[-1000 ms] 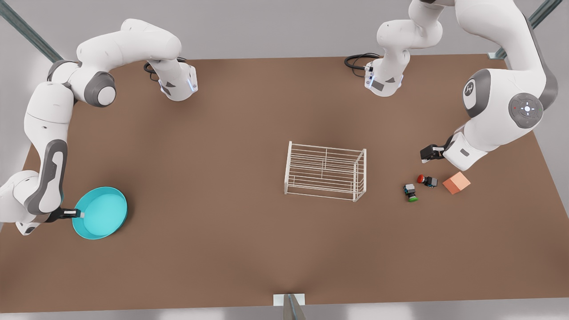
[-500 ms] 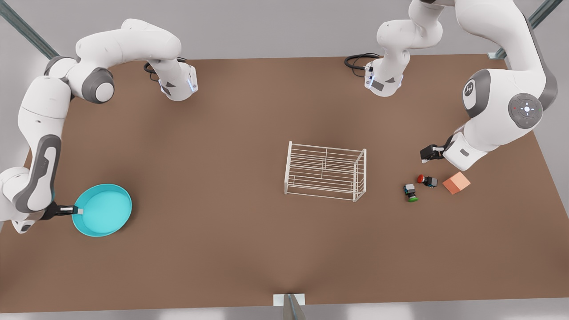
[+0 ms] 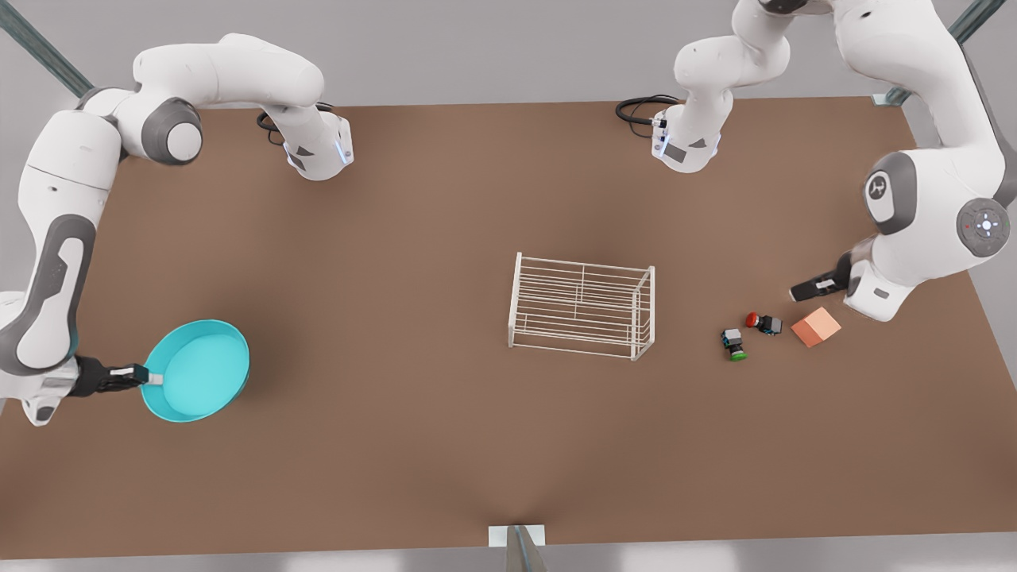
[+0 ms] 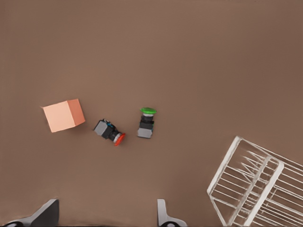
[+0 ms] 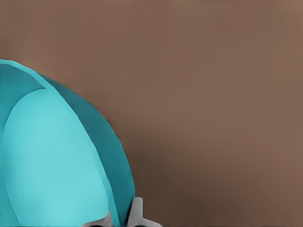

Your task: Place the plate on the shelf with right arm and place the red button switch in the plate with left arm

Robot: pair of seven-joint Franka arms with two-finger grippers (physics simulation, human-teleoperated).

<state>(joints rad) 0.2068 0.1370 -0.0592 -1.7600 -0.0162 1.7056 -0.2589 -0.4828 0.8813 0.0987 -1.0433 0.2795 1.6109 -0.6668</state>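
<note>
The turquoise plate hangs tilted over the table at the front view's left, with my right gripper shut on its rim. In the right wrist view the fingertips pinch the plate's teal wall. The white wire shelf stands mid-table and is bare. The red button switch lies on its side at the front view's right. My left gripper hovers above and beside it, open and holding nothing. In the left wrist view the switch lies ahead of the spread fingers, and the shelf shows at a corner.
A green-capped switch lies just beside the red one, toward the shelf. An orange cube sits on the red switch's other side, under the left arm's wrist. Bare brown table spans the stretch between plate and shelf.
The right arm has raised the plate and carried it a little toward the shelf. The left arm has swung toward the front view's right, its gripper now nearer the orange cube.
</note>
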